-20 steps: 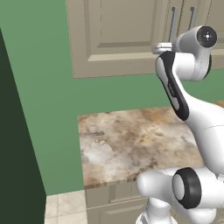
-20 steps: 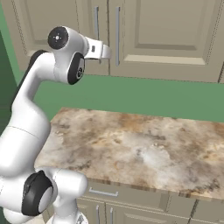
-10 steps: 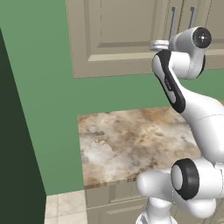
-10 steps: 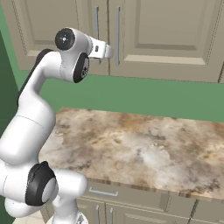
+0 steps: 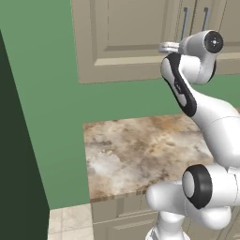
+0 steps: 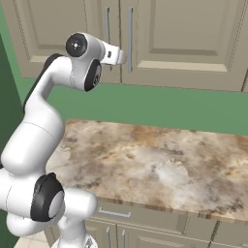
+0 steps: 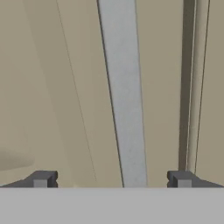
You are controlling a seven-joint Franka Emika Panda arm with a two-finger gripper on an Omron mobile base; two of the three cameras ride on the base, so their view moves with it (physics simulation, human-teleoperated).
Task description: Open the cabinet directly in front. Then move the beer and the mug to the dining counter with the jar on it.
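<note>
The beige cabinet (image 5: pixel 126 37) (image 6: pixel 189 34) hangs straight ahead with both doors shut. Two grey bar handles (image 6: pixel 130 38) run down either side of the door seam. My gripper (image 6: pixel 120 56) (image 5: pixel 165 47) is raised to the doors at handle height. In the hand view one grey handle (image 7: pixel 124 96) runs upright between my open fingertips (image 7: pixel 41 179), close in front, and the gripper (image 7: pixel 111 179) holds nothing. The door seam shows as a dark line right of that handle. The beer, the mug, the jar and the dining counter are out of view.
A short marble worktop (image 5: pixel 136 150) (image 6: pixel 160 164) lies below the cabinet against a green wall (image 6: pixel 184 104). Low beige drawer units (image 6: pixel 145 223) sit under it. A tall dark panel (image 5: pixel 18 140) stands at the far left.
The arm has stretched forward, bringing the hand nearer to the cabinet doors. The jaws stay open.
</note>
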